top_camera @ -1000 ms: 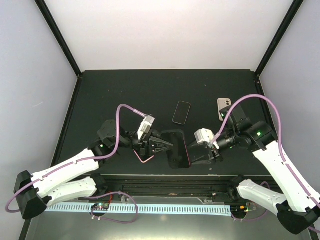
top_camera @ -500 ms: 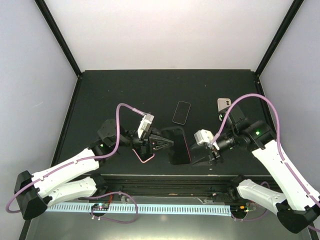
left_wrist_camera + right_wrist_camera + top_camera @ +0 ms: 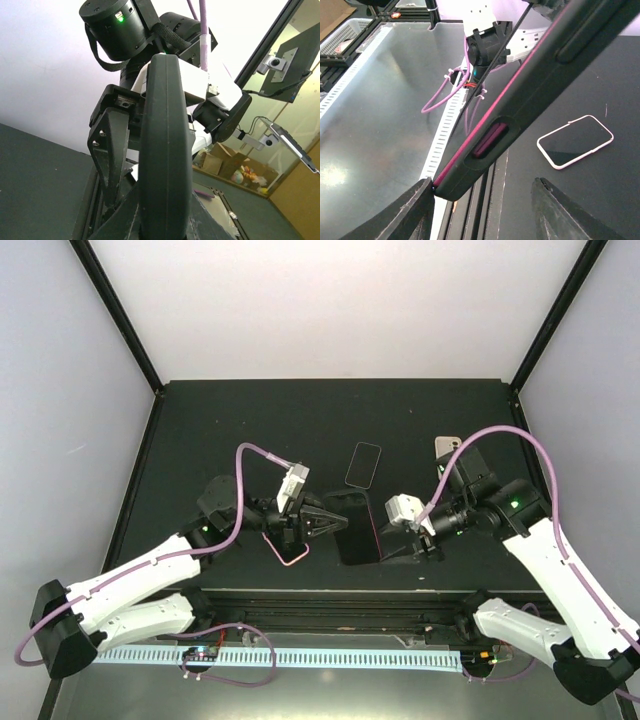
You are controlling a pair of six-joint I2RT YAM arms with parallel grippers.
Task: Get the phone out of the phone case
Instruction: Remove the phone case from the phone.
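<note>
The phone in its black case (image 3: 355,528), its magenta edge showing, is held tilted on its long side above the table. My left gripper (image 3: 333,521) is shut on the case's left edge. In the left wrist view the case (image 3: 165,125) stands edge-on between my left gripper's (image 3: 165,205) fingers. My right gripper (image 3: 398,542) is open beside the case's right edge. In the right wrist view the case (image 3: 530,95) runs diagonally across my right gripper (image 3: 482,182), and its lower corner touches the left finger (image 3: 417,207). The other finger (image 3: 560,210) is well apart from it.
A pink-rimmed phone (image 3: 287,548) lies flat under the left arm's wrist and also shows in the right wrist view (image 3: 575,141). A black phone (image 3: 364,464) and a beige phone (image 3: 447,454) lie further back. The table's near rail (image 3: 330,605) is close below.
The left gripper has kept the cased phone held up and tilted, shifting it slightly away from the near rail. The right gripper has moved in closer to its right edge.
</note>
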